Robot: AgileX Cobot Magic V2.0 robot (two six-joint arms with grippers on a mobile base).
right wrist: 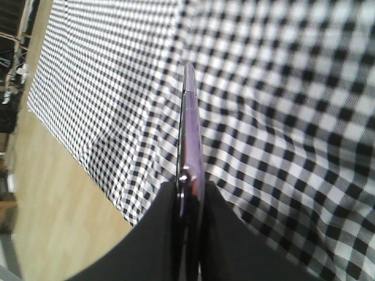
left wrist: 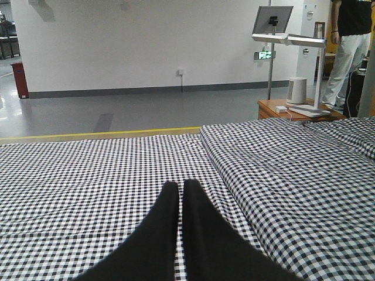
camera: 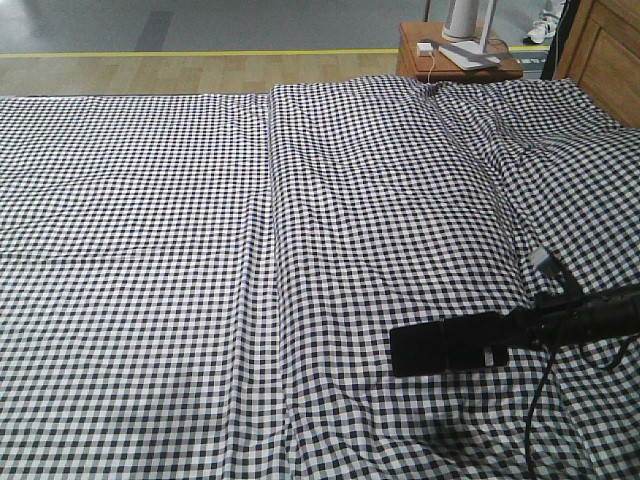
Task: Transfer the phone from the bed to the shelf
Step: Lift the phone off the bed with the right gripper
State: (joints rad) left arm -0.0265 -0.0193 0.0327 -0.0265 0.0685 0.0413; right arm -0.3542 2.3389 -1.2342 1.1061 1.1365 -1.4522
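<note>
The phone (camera: 445,345), a thin black slab with a small white sticker near the gripper end, hangs just above the bed (camera: 200,250) at the front right. My right gripper (camera: 512,338) is shut on one end of it. In the right wrist view the phone (right wrist: 191,129) shows edge-on with a pinkish edge, pinched at the right gripper (right wrist: 190,188) over the gingham sheet (right wrist: 281,88). My left gripper (left wrist: 179,187) is shut with nothing in it, low over the bed (left wrist: 88,175). The shelf is out of view.
A wooden nightstand (camera: 455,55) with a white lamp base and charger stands beyond the bed's far edge, next to brown wooden furniture (camera: 610,50). A raised fold of bedding (camera: 400,180) runs along the right half. A person (left wrist: 351,47) stands behind the nightstand. Wood floor (right wrist: 53,205) lies past the bed's edge.
</note>
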